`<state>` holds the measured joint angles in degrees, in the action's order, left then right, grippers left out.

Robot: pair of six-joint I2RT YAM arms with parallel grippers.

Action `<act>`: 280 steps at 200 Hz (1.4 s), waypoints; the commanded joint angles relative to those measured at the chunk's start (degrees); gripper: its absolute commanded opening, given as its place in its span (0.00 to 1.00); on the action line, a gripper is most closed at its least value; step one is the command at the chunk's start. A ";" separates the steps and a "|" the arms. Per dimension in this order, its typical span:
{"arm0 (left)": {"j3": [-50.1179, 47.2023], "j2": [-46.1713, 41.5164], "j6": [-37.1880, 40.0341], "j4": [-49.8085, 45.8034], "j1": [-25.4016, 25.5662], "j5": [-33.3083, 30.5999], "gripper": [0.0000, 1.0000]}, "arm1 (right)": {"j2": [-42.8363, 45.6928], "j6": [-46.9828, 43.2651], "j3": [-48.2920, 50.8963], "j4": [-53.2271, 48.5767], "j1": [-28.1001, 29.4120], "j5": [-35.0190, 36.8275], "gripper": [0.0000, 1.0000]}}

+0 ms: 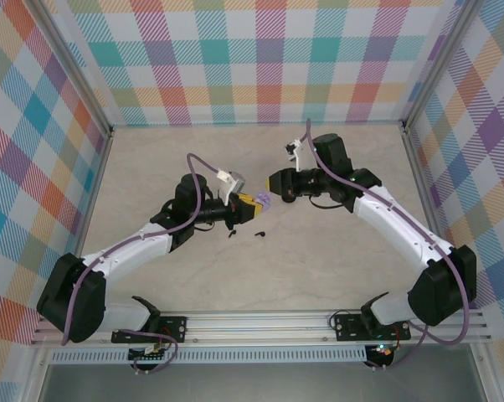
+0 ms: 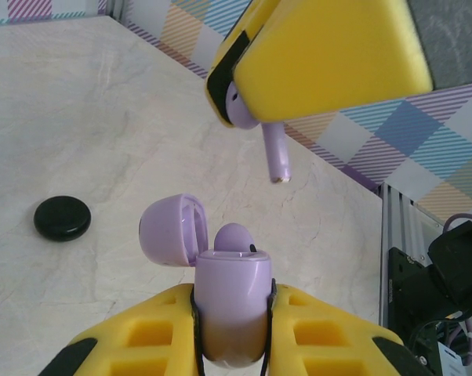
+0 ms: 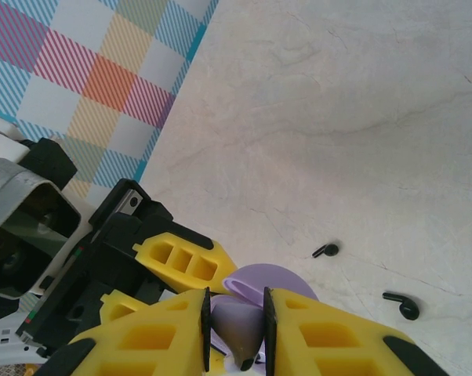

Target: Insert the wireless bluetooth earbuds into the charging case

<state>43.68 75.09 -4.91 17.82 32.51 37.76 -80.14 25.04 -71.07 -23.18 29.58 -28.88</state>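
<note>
- Left end effector (image 2: 233, 317) pinches the lilac charging case (image 2: 230, 286) upright, its lid (image 2: 169, 229) swung open to one side.
- One lilac earbud (image 2: 234, 235) sits in the case, rounded top showing.
- Right end effector (image 3: 236, 319), just above, is pressed onto a second lilac earbud (image 2: 274, 145). The stem points down toward the case, long axis near vertical, not touching it.
- Two black earbuds (image 3: 326, 251) (image 3: 401, 305) lie on the table (image 2: 79, 117), apart from each other.
- Black round case (image 2: 62, 218) rests shut farther off.
</note>
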 commanded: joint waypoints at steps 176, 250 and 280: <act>2.34 0.41 -3.53 5.01 0.61 2.31 0.08 | 0.69 -1.04 -1.89 1.55 1.45 0.51 0.26; 2.76 0.96 -3.53 4.84 0.81 2.30 0.07 | -0.41 -1.11 -2.58 1.47 1.89 0.34 0.26; 2.80 0.87 -3.79 5.19 0.89 2.14 0.07 | -0.89 -1.14 -2.41 1.46 2.12 0.41 0.26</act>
<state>44.18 75.77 -8.14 21.19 32.62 38.57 -80.20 24.80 -71.70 -22.90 31.20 -27.64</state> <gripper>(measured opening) 0.198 0.260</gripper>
